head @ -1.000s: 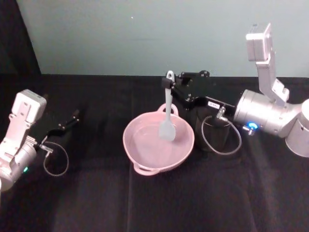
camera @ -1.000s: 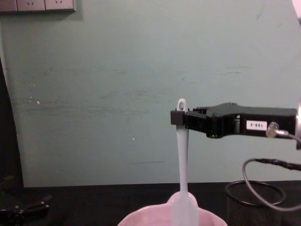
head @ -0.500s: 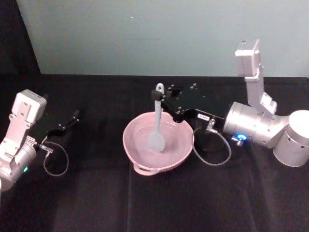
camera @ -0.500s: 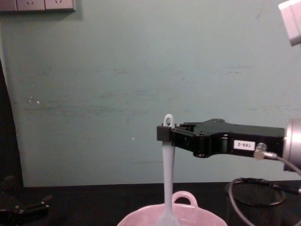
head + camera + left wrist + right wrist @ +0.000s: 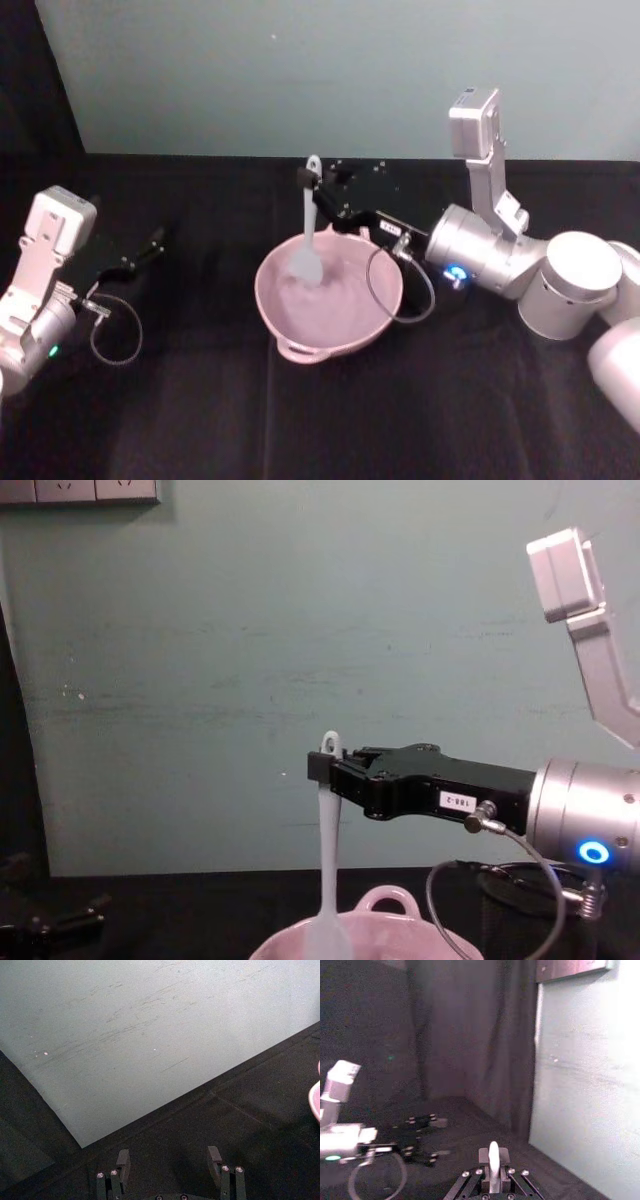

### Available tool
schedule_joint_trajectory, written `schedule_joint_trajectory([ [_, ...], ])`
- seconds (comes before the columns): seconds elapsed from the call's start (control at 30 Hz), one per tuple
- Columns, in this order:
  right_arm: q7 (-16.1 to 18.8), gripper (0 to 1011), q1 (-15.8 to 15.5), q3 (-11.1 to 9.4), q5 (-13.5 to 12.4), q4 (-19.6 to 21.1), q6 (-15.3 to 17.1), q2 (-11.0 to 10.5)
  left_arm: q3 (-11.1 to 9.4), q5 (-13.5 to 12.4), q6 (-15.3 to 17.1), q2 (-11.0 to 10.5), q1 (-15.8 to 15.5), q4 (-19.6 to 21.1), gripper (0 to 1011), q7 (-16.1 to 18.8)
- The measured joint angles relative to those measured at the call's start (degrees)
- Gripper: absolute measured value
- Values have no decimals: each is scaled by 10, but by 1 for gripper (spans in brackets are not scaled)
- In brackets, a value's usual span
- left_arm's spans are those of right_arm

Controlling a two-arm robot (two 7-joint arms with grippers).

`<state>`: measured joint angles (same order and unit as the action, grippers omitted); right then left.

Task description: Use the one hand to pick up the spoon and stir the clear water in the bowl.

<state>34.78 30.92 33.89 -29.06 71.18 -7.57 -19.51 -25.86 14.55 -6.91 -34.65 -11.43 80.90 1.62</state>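
Since a moment ago the right hand (image 5: pixel 312 180) has swung toward the robot's left, carrying the spoon (image 5: pixel 306 228) from the right side of the bowl (image 5: pixel 298 350) across to its far left part. One spoon, one bowl and two hands are in sight. The bowl sits near the middle of the black worktop (image 5: pixel 200 420). The right hand reaches in roughly level from the right edge, above the bowl's far rim. Its slim fingers are clamped on the spoon's handle just below the small hole at the tip. The spoon hangs nearly upright with its scoop down inside the bowl, close to the far left wall. The left hand (image 5: pixel 152 242) lies low near the worktop's left edge, well apart from the bowl, its fingers (image 5: pixel 123 1159) spread with nothing between them.
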Motion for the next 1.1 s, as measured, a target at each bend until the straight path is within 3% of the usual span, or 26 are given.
schedule_joint_trajectory([
  [0.27, -36, 118, 9, -15, 36, -29, -24, 10, 0, 0, 0, 0, 0, 0, 1011, 0],
  [0.53, -43, 118, -19, -31, 55, 22, -19, -24, 0, 0, 0, 0, 0, 0, 1011, 0],
  [0.67, -28, 118, -55, -45, 42, 84, 0, -51, 0, 0, 0, 0, 0, 0, 1011, 0],
  [0.8, -12, 118, -74, -51, 23, 113, 20, -59, 0, 0, 0, 0, 0, 0, 1011, 0],
  [1.1, 8, 118, -80, -41, -3, 115, 48, -41, 0, 0, 0, 0, 0, 0, 1011, 0],
])
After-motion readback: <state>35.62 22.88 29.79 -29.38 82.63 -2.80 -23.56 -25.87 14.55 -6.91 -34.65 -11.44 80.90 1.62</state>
